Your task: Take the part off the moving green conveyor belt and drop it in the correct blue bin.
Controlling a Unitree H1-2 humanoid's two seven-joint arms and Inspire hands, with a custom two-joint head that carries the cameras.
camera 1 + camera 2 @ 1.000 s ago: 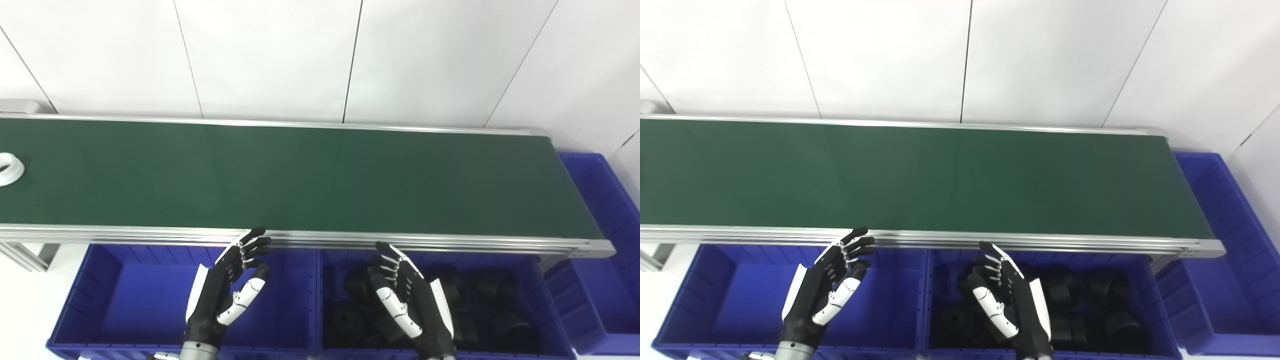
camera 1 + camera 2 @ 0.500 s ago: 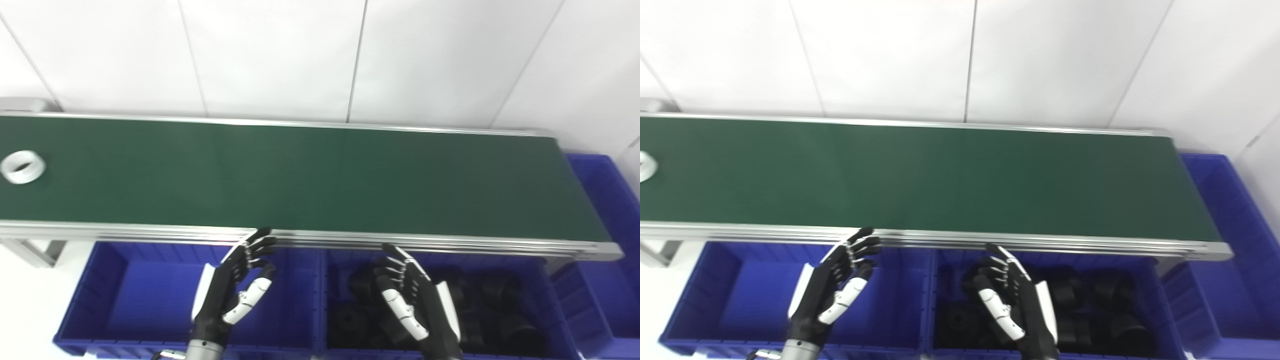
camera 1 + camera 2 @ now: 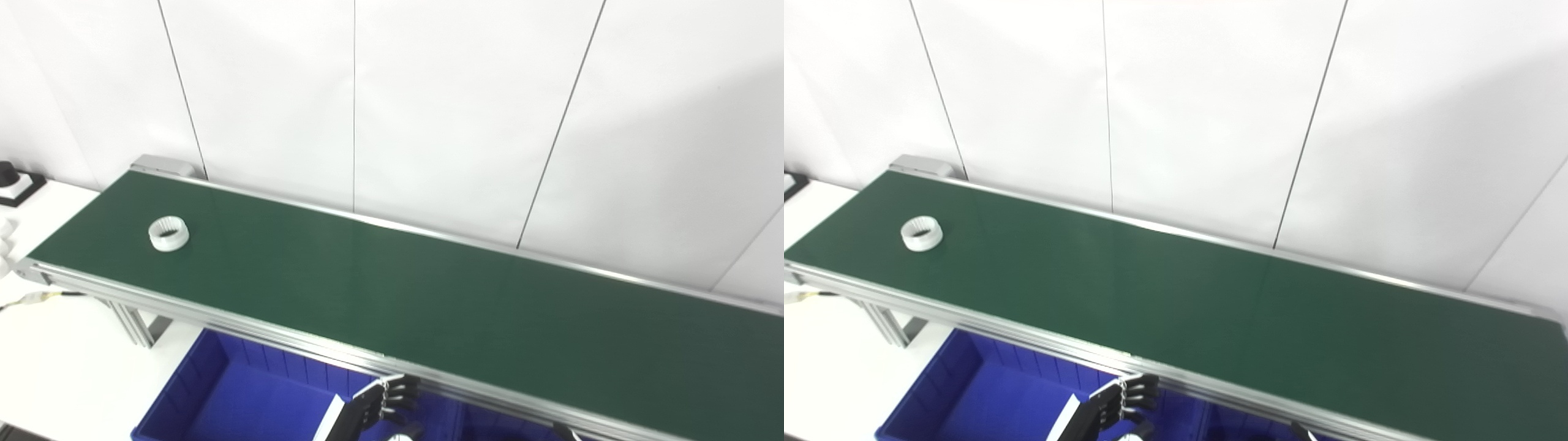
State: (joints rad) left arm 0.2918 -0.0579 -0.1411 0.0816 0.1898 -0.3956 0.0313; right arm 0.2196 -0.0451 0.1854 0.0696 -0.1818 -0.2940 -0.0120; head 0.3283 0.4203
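Observation:
A white toothed ring part (image 3: 168,233) lies on the green conveyor belt (image 3: 429,306) near its far left end. My left hand (image 3: 375,409) shows only at the picture's bottom edge, just below the belt's near rail and over the left blue bin (image 3: 202,392). Its fingers are spread and hold nothing, far to the right of the ring. Of my right hand only a dark fingertip (image 3: 561,430) peeks in at the bottom edge, so its state is hidden.
The belt's aluminium rail (image 3: 214,318) runs along the near side, on a leg frame (image 3: 131,324). A white tabletop (image 3: 61,367) lies at the lower left, with a black object (image 3: 11,182) at the far left edge. White wall panels stand behind the belt.
The camera has swung left and upward, so the bins and hands have dropped to the bottom edge. The white ring has travelled rightward along the belt. Both hands keep their place below the rail.

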